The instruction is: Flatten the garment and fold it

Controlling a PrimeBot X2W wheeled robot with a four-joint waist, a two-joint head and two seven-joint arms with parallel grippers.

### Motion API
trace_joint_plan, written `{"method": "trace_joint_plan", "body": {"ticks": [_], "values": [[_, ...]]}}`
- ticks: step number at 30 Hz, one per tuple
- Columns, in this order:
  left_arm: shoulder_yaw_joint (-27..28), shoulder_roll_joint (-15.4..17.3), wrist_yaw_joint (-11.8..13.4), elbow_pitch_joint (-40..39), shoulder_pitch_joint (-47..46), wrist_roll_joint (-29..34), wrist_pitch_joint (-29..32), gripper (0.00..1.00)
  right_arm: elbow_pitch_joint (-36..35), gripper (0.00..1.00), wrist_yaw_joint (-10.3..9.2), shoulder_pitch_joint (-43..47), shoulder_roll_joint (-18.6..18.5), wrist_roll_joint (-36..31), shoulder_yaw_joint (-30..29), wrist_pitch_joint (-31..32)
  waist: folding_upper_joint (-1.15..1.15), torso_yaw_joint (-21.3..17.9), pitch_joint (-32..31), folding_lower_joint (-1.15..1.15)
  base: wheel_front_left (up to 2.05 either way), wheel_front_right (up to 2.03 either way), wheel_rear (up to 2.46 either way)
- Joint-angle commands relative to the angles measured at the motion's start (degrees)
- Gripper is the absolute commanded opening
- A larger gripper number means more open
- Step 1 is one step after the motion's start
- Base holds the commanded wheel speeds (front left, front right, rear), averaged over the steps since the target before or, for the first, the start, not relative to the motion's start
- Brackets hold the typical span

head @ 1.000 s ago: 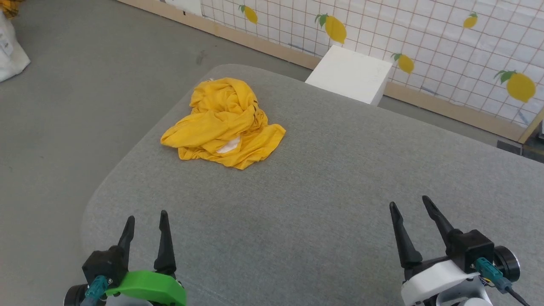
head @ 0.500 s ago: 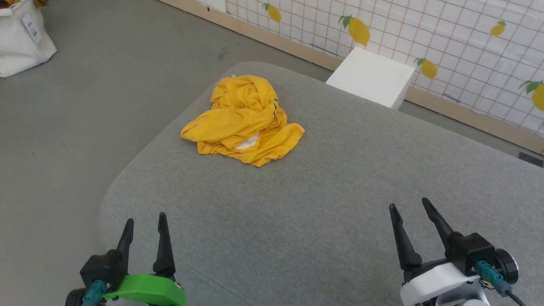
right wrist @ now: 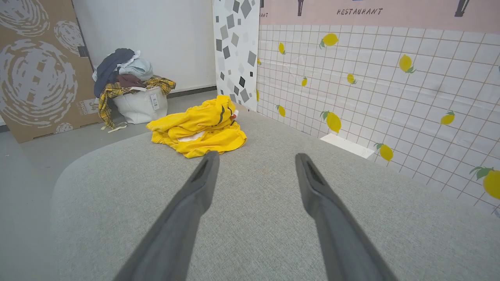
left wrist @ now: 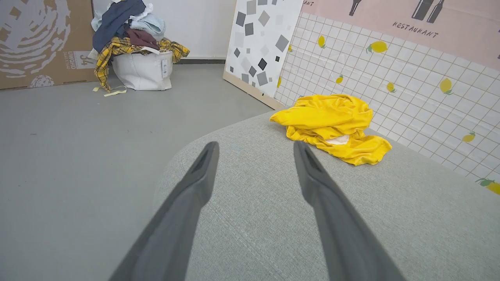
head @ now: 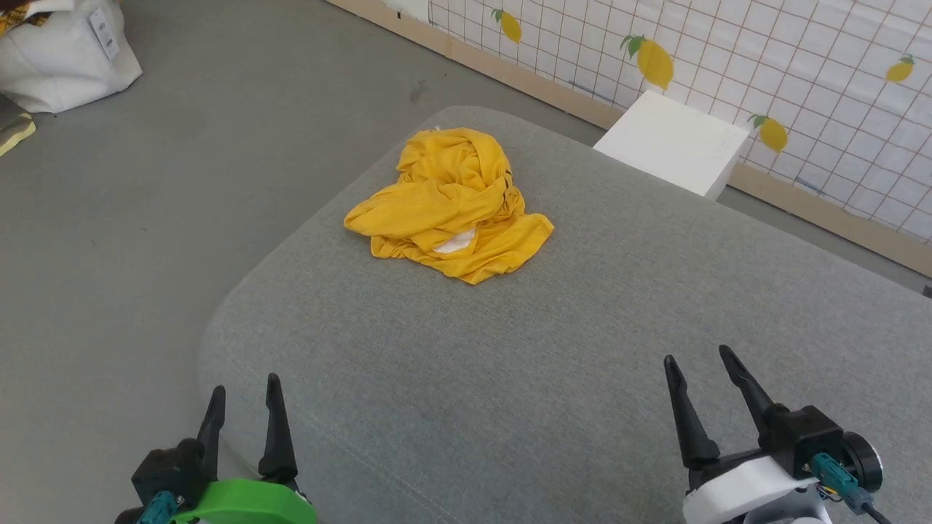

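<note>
Near edge, left: left gripper (head: 245,383) above the grey table's (head: 510,378) corner, fingers spread wide, holding nothing.
Near edge, right: right gripper (head: 696,354) also wide and empty.
Far left of table: T-shirt (head: 451,204) in a crumpled yellow heap, well apart from both grippers, 1 white patch showing.
Step in hand: probably the reach toward the heap.
Doing it well: pinch 1 loose outer edge per gripper, not the bunched middle, then draw apart.
Beyond: white box (head: 673,142) past the far edge.
</note>
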Motion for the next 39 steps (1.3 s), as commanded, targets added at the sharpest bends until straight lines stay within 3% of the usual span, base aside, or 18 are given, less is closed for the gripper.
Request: {"method": "trace_joint_plan", "body": {"ticks": [1, 6, 9, 16, 23, 29, 39], "values": [[0.06, -0.32, -0.24, -0.04, 0.79, 0.24, -0.45, 1.00, 0.17, 1.00, -0.10, 0.10, 0.02, 0.29, -0.15, -0.34, 0.00, -0.02, -0.03, 0.00, 0.00, 0.00, 0.00], [-0.42, -0.31, -1.18, -0.03, 0.27, 0.92, -0.45, 1.00, -0.03, 1.00, -0.10, -0.02, 0.02, 0.18, -0.39, -0.34, 0.00, 0.04, 0.32, 0.00, 0.00, 0.00, 0.00], [-0.88, 0.25, -3.98, -0.43, -4.18, 0.94, -0.45, 1.00, -0.72, 1.00, -0.10, -0.26, 0.02, -0.53, -1.77, -0.34, 0.00, 0.14, 1.45, 0.00, 0.00, 0.00, 0.00], [-5.04, 6.13, -7.17, -3.64, -18.41, 0.80, 4.37, 1.00, -3.72, 1.00, -0.10, -1.55, 0.02, -3.27, -4.15, 0.63, 0.00, -0.31, 5.51, 0.00, 0.00, 0.00, 0.00], [-8.56, 10.91, -7.92, -4.04, -36.00, -3.68, 12.98, 1.00, -10.77, 1.00, -0.10, -4.86, 0.02, -7.62, -3.71, 5.23, 0.00, -2.88, 14.24, 0.00, 0.00, 0.00, 0.00], [-12.76, 16.02, -8.02, 0.80, -49.31, -8.58, 15.64, 1.00, -16.98, 1.00, -0.10, -8.13, 0.02, -11.13, -1.56, 9.76, 0.00, -5.91, 22.03, 0.00, 0.00, 0.00, 0.00], [-21.54, 23.42, -8.03, 10.65, -62.44, -15.09, 19.78, 1.00, -25.45, 1.00, -0.10, -11.84, -0.32, -12.96, 0.53, 14.10, 0.00, -11.46, 31.02, 0.00, 0.00, 0.00, 0.00]]}}
